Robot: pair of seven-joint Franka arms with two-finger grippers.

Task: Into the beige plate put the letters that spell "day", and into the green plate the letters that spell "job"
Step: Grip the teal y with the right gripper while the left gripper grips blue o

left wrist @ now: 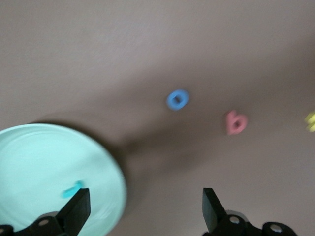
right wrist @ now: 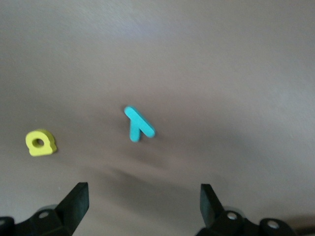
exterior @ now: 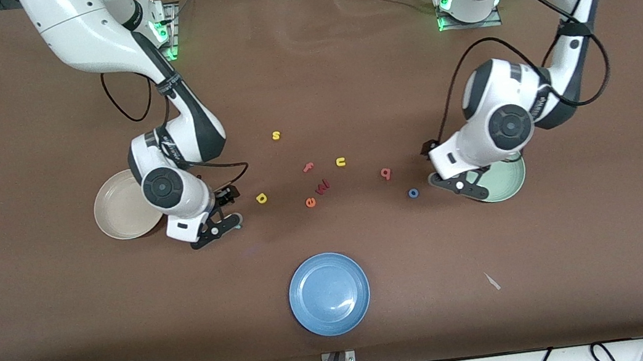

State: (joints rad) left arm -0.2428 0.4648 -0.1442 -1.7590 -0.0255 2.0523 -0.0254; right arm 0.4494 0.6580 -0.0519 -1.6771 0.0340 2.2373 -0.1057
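**Both claws spread, teal j lies in the green plate**

Front view: the left gripper (exterior: pixel 466 185) hangs over the green plate (exterior: pixel 508 184) rim; the right gripper (exterior: pixel 220 219) is beside the beige plate (exterior: pixel 118 215).

Left wrist view: fingers (left wrist: pixel 78 206) spread, empty; teal j (left wrist: pixel 72 189) lies in the plate, blue o (left wrist: pixel 177 99) and pink b (left wrist: pixel 236 123) on the table.

Right wrist view: claw spread over the teal y (right wrist: pixel 138 125), near the yellow a (right wrist: pixel 41 142).

Blue plate (exterior: pixel 329 293) nearest the front camera, yellow s (exterior: pixel 276 135), yellow u (exterior: pixel 341 162), pink f (exterior: pixel 308 167), orange e (exterior: pixel 311 202)
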